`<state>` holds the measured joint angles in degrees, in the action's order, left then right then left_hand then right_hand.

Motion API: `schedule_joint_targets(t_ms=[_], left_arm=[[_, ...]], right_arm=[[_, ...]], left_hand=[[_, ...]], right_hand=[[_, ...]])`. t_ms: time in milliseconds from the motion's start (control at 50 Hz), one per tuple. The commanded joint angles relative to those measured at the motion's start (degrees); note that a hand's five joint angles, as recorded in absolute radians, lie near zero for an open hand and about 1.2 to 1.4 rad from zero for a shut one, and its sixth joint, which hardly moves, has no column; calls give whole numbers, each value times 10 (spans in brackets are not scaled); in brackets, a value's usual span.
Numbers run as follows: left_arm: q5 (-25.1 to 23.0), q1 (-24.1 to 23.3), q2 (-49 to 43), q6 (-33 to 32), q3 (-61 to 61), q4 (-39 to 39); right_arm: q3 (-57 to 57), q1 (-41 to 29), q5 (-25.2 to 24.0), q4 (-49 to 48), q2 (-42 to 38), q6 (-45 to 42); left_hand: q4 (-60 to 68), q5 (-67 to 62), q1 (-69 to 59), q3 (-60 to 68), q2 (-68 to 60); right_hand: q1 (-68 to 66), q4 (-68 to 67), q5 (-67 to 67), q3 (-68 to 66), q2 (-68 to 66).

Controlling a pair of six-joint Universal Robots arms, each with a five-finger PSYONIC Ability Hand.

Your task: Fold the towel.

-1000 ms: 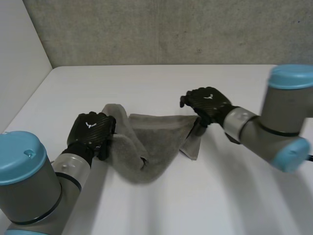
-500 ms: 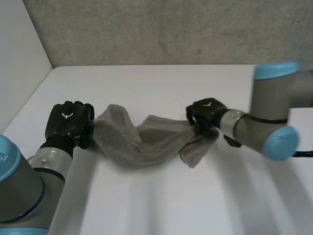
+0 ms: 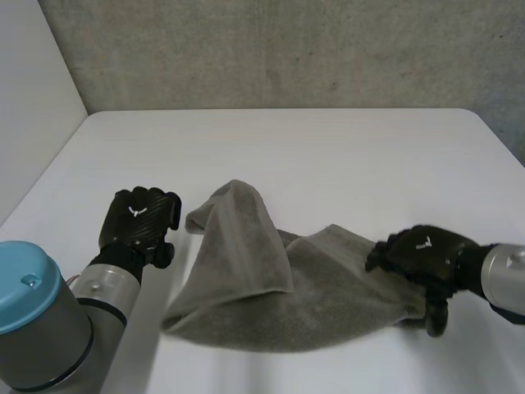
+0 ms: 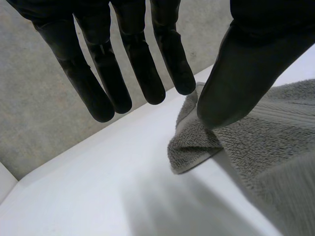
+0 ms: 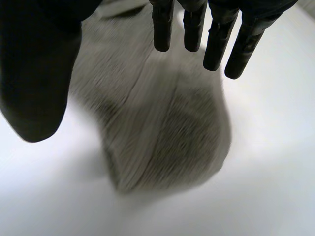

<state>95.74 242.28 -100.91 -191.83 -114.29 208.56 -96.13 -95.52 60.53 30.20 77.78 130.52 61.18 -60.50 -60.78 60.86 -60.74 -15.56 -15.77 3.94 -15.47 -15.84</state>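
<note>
Towel [image 3: 328,287] edge hidden under right hand [image 3: 423,256]

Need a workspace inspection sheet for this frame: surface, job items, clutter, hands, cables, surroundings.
Surface: white table, with the towel lying on it.
Job's things: grey towel, rumpled, its left end flopped over the middle; not neatly folded.
Clutter: nothing seen.
Hands: left hand mostly closed, fingers curled, beside the towel's left corner, not gripping it. Right hand open, over the towel's right end; cannot tell if it touches.
Cables: thin wires at the left arm's wrist.
Surroundings: grey wall behind the table; white panel along its left side.
</note>
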Motion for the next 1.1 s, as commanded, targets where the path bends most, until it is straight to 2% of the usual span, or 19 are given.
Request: schedule_joint_targets(t_ms=[20, 140, 200, 240, 300, 340, 440, 500, 540, 560, 600, 620, 640, 680, 820, 860, 940, 980, 1100], left_arm=[[0, -1, -4, 0, 0, 0], [0, -2, -4, -1, -1, 1], [-6, -4, -4, -3, -1, 1], [-33, -10, -4, -5, -1, 0], [-50, -12, -8, -6, -1, 0], [-90, -15, -20, -6, 1, -3], [-133, -21, -44, -6, 6, -5], [-137, -30, -65, -7, 12, -5], [-139, -35, -74, -6, 17, -5], [-137, -40, -82, -6, 25, -5], [-136, -47, -92, -6, 34, -5], [-136, -53, -98, -6, 42, -5], [-136, -53, -98, -6, 42, -5], [-135, -66, -109, -6, 65, -5], [-141, -98, -144, -5, 136, -10], [-140, -108, -157, -5, 159, -18], [-141, -125, -194, -6, 222, -78], [-140, -130, -207, -5, 244, -102], [-136, -153, -265, -5, 322, -172]], right_arm=[[92, -49, -21, -78, -26, 172], [162, -122, -9, -107, -103, 215], [194, -161, 10, -109, -147, 219], [209, -176, 26, -114, -168, 220], [240, -198, 52, -130, -211, 220], [255, -207, 60, -138, -233, 220], [300, -224, 77, -146, -287, 220], [321, -234, 86, -146, -310, 221], [333, -241, 98, -147, -325, 221], [333, -241, 98, -147, -325, 221], [337, -242, 107, -149, -330, 221], [337, -242, 107, -149, -330, 222], [337, -242, 111, -151, -330, 222], [336, -240, 113, -152, -330, 226], [307, -227, 115, -151, -301, 242], [260, -212, 108, -155, -251, 243], [205, -171, 101, -167, -207, 237], [150, -126, 79, -180, -173, 235], [71, -85, 30, -188, -123, 234]], left_hand=[[-77, 171, 73, -74, 73], [-96, 189, 92, -93, 91], [-193, 287, 189, -190, 189], [-294, 387, 290, -291, 290], [-326, 419, 322, -323, 322], [-427, 520, 423, -423, 422], [-457, 551, 453, -454, 453], [-459, 552, 455, -456, 455], [-459, 552, 455, -456, 455], [-459, 552, 455, -456, 455], [-457, 551, 454, -454, 453], [-457, 551, 454, -454, 453], [-457, 551, 454, -454, 453], [-451, 544, 447, -448, 446], [-439, 532, 435, -436, 435], [-417, 510, 413, -414, 413], [-389, 482, 385, -385, 384], [-389, 482, 385, -385, 384], [-389, 482, 385, -385, 384]], right_hand=[[35, 37, -18, 34, 37], [18, 20, -2, 17, 21], [14, 17, 2, 13, 17], [13, 15, 3, 12, 16], [9, 11, 7, 8, 12], [8, 10, 9, 7, 10], [-36, -34, 52, -37, -33], [-112, -110, 128, -113, -109], [-286, -284, 302, -287, -283], [-287, -285, 303, -288, -284], [-494, -492, 511, -495, -492], [-495, -493, 511, -496, -492], [-584, -581, 600, -584, -581], [-644, -642, 660, -645, -641], [-644, -642, 661, -645, -642], [-644, -642, 661, -645, -642], [-644, -642, 661, -645, -642], [-644, -642, 661, -645, -642], [-644, -642, 661, -645, -642]])
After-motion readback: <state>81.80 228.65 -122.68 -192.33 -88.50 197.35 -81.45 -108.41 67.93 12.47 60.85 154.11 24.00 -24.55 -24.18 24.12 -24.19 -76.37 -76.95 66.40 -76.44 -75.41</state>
